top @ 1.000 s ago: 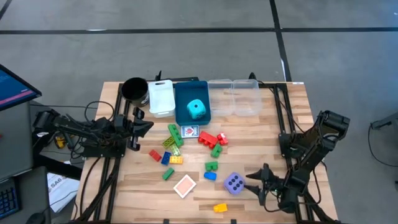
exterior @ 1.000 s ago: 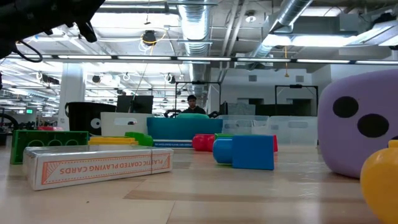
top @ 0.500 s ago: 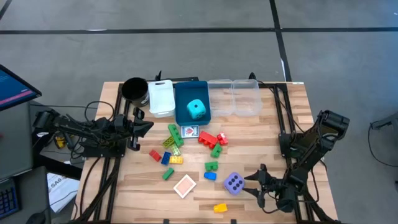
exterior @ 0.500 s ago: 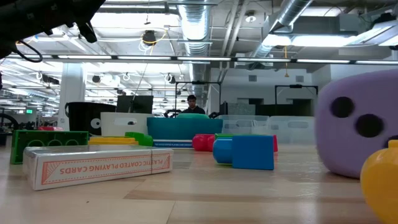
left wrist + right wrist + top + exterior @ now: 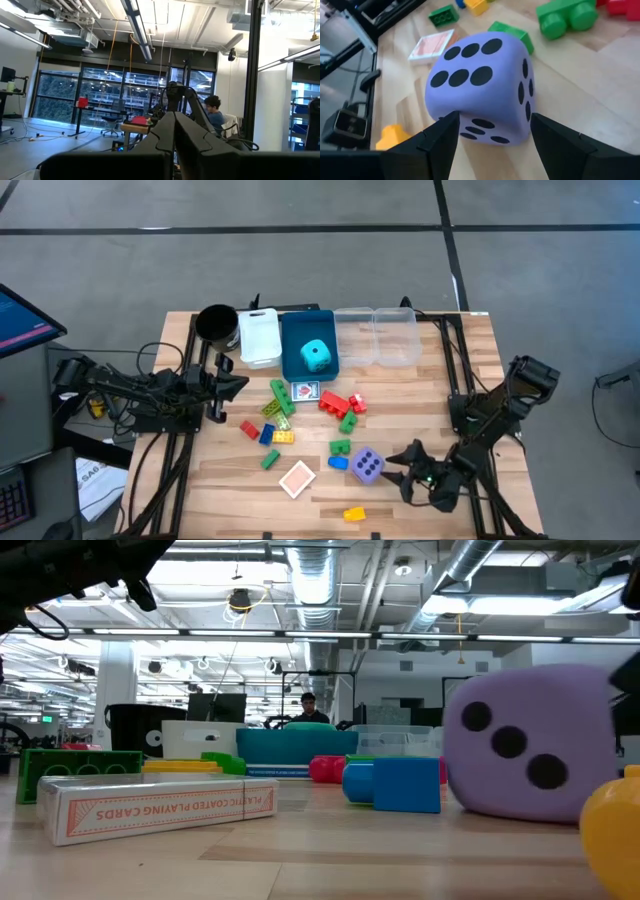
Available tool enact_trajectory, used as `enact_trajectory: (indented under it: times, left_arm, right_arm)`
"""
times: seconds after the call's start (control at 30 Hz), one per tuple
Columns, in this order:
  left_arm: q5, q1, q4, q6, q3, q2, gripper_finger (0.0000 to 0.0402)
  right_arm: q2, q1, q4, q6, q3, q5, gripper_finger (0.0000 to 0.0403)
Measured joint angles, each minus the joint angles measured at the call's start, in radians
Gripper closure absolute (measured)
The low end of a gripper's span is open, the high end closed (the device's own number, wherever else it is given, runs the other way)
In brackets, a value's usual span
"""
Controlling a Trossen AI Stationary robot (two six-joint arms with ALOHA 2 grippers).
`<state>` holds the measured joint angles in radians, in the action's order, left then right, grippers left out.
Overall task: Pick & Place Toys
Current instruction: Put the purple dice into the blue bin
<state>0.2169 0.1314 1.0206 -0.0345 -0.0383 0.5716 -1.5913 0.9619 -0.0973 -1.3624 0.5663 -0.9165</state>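
The purple die (image 5: 367, 466) rests on its bottom face on the wood table, near the front right, six dots up (image 5: 470, 62). My right gripper (image 5: 394, 472) comes at it low from the table's right, open, one finger on either side of the die's near lower part (image 5: 495, 131). The cyan die (image 5: 316, 355) lies in the blue bin (image 5: 296, 363). Red (image 5: 335, 402), green (image 5: 341, 447), blue (image 5: 338, 463) and yellow (image 5: 354, 514) bricks lie scattered mid-table. My left gripper (image 5: 240, 380) waits shut at the left, off the table top. My right gripper stands open around the purple die's lower right face (image 5: 485, 125), slanting down from the table's right. One fingertip (image 5: 447, 125) lies against the die's edge, and the other (image 5: 542, 125) is beside it. The die sits on the table, not lifted.
A red card box (image 5: 298, 478) lies left of the die, with a card (image 5: 305, 390) below the blue bin. At the far edge stand a black cup (image 5: 215, 323), a white bin (image 5: 259, 337) and clear bins (image 5: 375, 335). Metal frame rails run along both table sides.
My right gripper has swung toward the table's left edge and rolled a little, staying open. The purple die has slid left and slightly toward the far edge ahead of it, turning a little on the table while the same face still shows in the low view.
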Motion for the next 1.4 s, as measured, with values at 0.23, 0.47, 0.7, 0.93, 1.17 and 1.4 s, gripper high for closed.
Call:
enact_trajectory:
  times: [0.23,0.47,0.7,0.93,1.17,1.4]
  left_arm:
    - [-0.001,0.0,-0.002,-0.002,0.0,0.0,0.0399]
    - [-0.003,0.0,-0.004,-0.03,0.0,0.0,0.0399]
    - [-0.003,0.0,-0.008,-0.057,0.001,0.0,0.0399]
    - [-0.002,0.0,-0.008,-0.057,0.001,0.0,0.0399]
    - [0.0,0.0,-0.008,-0.056,0.001,0.0,0.0399]
    - [0.001,0.0,-0.008,-0.056,0.001,0.0,0.0399]
  right_arm:
    - [0.0,-0.092,-0.02,0.078,0.0,0.02,0.0163]
    - [0.0,-0.091,-0.039,0.13,0.0,0.08,0.0163]
    - [0.0,-0.084,-0.041,0.133,0.0,0.083,0.0142]
    - [0.0,-0.085,-0.05,0.178,0.0,0.131,0.0064]
    - [0.0,-0.095,-0.073,0.271,0.0,0.109,0.0012]
    - [0.0,-0.144,-0.072,0.251,0.0,0.078,0.0004]
